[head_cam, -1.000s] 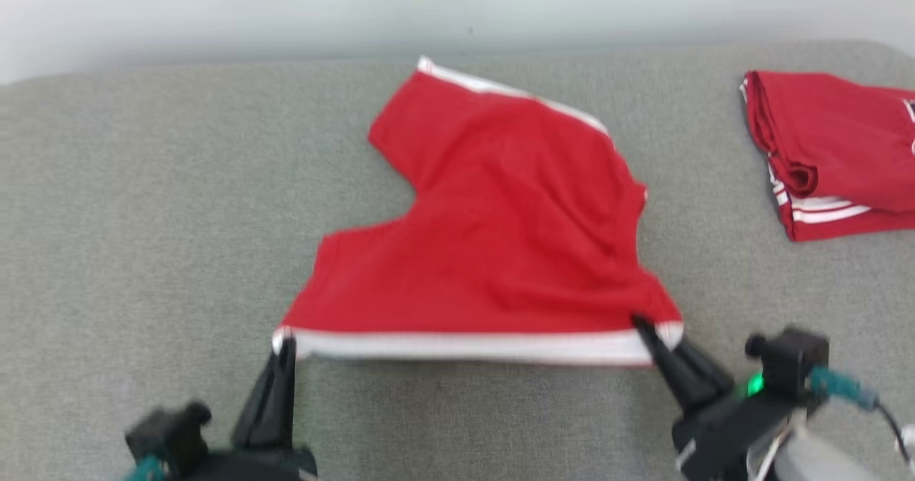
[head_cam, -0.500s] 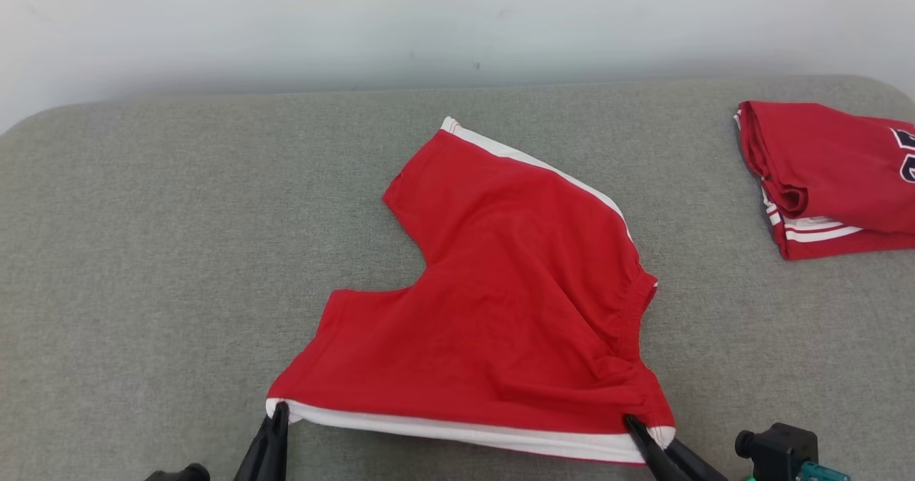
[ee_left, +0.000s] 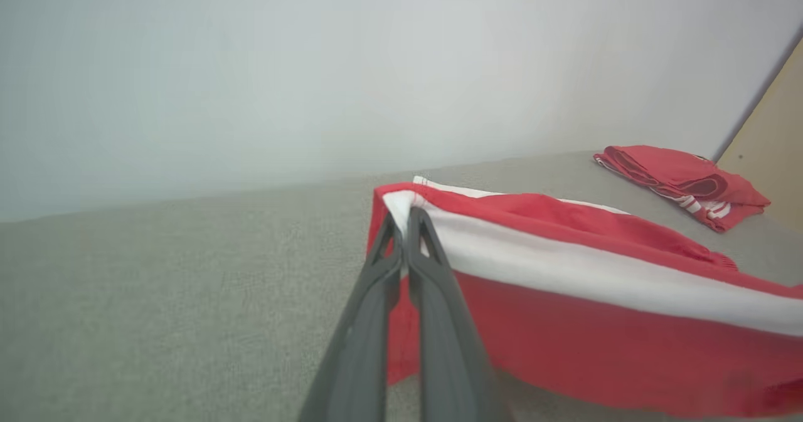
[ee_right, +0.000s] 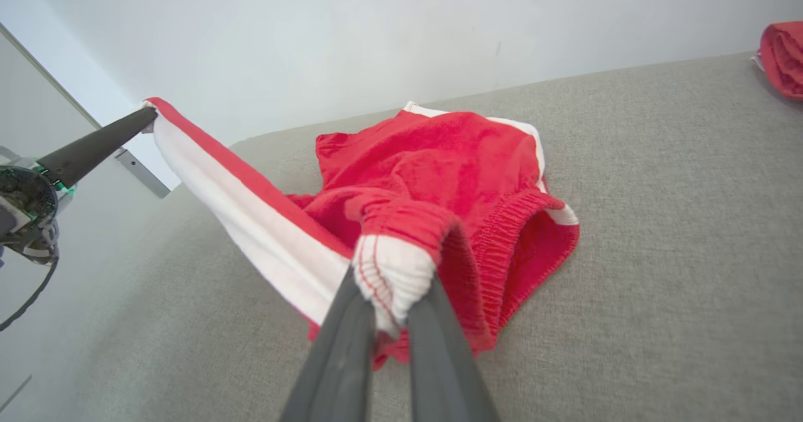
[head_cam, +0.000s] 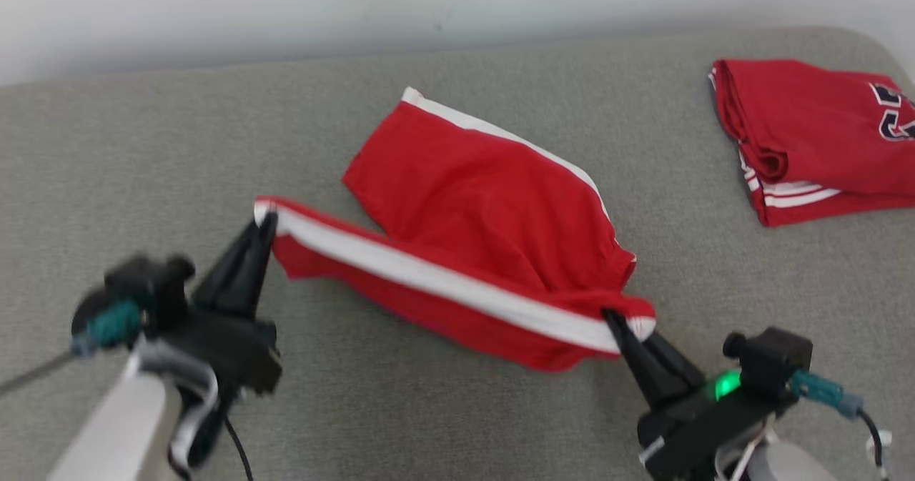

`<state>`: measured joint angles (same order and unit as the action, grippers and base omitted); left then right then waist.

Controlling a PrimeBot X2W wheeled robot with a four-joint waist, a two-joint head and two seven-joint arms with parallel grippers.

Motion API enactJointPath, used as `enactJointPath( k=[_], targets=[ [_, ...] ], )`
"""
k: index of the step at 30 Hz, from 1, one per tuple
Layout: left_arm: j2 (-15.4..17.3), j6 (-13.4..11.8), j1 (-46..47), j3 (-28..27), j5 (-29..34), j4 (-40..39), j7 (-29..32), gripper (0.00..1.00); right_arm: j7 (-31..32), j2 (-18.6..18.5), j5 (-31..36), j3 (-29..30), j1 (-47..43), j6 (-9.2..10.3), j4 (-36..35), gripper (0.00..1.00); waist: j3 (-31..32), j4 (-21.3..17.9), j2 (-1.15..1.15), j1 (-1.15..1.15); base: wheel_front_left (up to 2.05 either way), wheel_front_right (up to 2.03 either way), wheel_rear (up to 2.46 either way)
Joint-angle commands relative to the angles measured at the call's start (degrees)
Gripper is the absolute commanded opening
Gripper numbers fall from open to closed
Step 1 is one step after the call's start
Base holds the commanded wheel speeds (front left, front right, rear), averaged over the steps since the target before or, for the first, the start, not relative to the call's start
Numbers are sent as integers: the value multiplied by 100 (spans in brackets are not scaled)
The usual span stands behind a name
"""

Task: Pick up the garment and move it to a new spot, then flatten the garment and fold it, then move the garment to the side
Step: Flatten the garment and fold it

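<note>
The garment (head_cam: 465, 195) is a pair of red shorts with a white side stripe, lying on the grey cushioned surface (head_cam: 143, 152). Its near striped edge is lifted and stretched between my two grippers. My left gripper (head_cam: 266, 216) is shut on the left corner of that edge, seen close in the left wrist view (ee_left: 404, 218). My right gripper (head_cam: 613, 318) is shut on the white waistband corner (ee_right: 392, 271). The far leg of the garment (ee_right: 452, 158) still rests on the surface. The left gripper (ee_right: 147, 116) also shows in the right wrist view.
A second red garment (head_cam: 815, 138), folded, with white stripes and dark lettering, lies at the far right of the surface (ee_left: 680, 177). A pale wall (head_cam: 286, 9) runs behind the surface's rounded back edge.
The left gripper has raised its end of the striped edge higher and carried it forward over the garment, while the right one has hardly moved. The head camera has shifted too.
</note>
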<state>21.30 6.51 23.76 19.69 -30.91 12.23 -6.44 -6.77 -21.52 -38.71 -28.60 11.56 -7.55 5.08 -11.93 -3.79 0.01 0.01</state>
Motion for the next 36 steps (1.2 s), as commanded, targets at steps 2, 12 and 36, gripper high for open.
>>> enactJointPath(
  k=[2, 12, 36],
  targets=[
    [220, 49, 549, 117, 110, 130, 211, 0, -68, 113, -54, 34, 286, 16, 135, 0, -455, -314, -1, -1, 0, 0, 0],
    [706, 85, 2636, 824, -111, 1042, 917, 0, -286, 670, -9, 84, 1661, 16, 1134, 0, -1309, -863, -1, -1, 0, 0, 0],
    [679, 89, 4714, 2711, -594, 3502, 162, 100, -763, 1249, 255, 21, 2518, 16, 1861, 100, -1543, -1283, -1, -1, 0, 0, 0]
  ],
)
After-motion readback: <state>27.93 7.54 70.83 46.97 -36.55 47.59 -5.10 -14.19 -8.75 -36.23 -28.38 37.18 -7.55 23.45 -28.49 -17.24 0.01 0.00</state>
